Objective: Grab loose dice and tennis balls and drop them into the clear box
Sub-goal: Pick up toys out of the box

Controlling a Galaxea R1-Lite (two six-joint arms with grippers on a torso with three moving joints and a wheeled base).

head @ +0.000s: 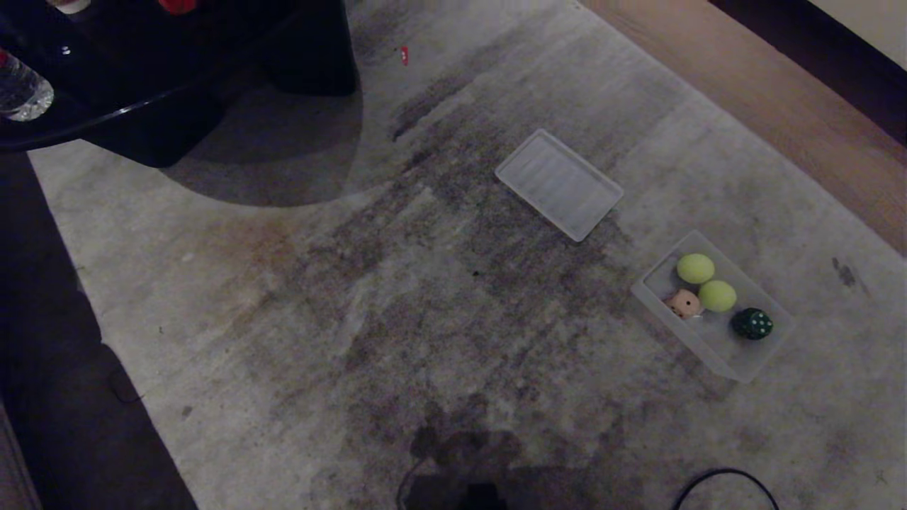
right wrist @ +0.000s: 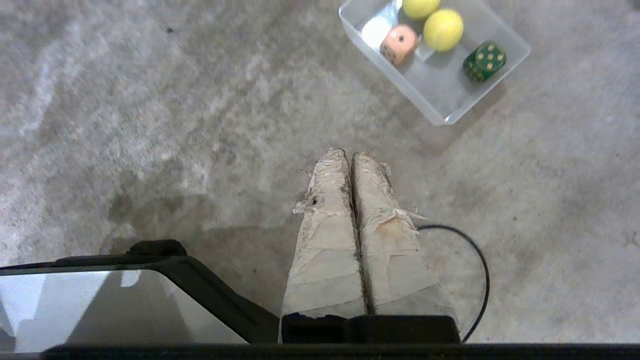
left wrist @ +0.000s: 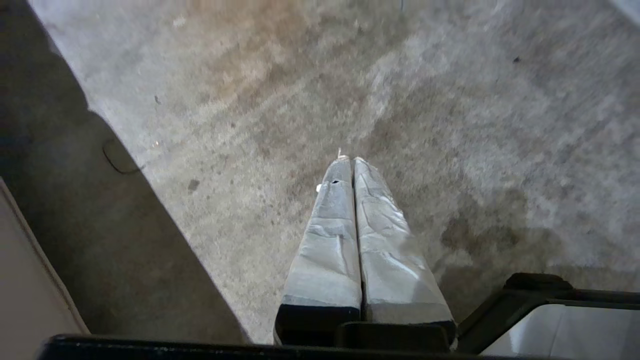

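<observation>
Right wrist view: the right gripper (right wrist: 350, 155) hangs above the stained carpet (right wrist: 150, 125) with its taped fingers (right wrist: 327, 220) pressed together and nothing between them, near the clear box (right wrist: 445, 112) but apart from it. The left gripper (left wrist: 351, 161) is likewise closed and empty over bare carpet, parked well away from the box. Inside the box sit two tennis balls (right wrist: 443, 29), a pinkish-beige die (right wrist: 398, 44) and a dark green die (right wrist: 484, 61); from the head camera, a ribbed flat panel (head: 559, 183) lies just beyond it, and a black table (head: 127, 78) stands farther off. No yellow die shows loose. The dice look hard, light and smooth, best pinched across two flat faces; the fuzzy balls should give slightly and grip well across their widest part.
</observation>
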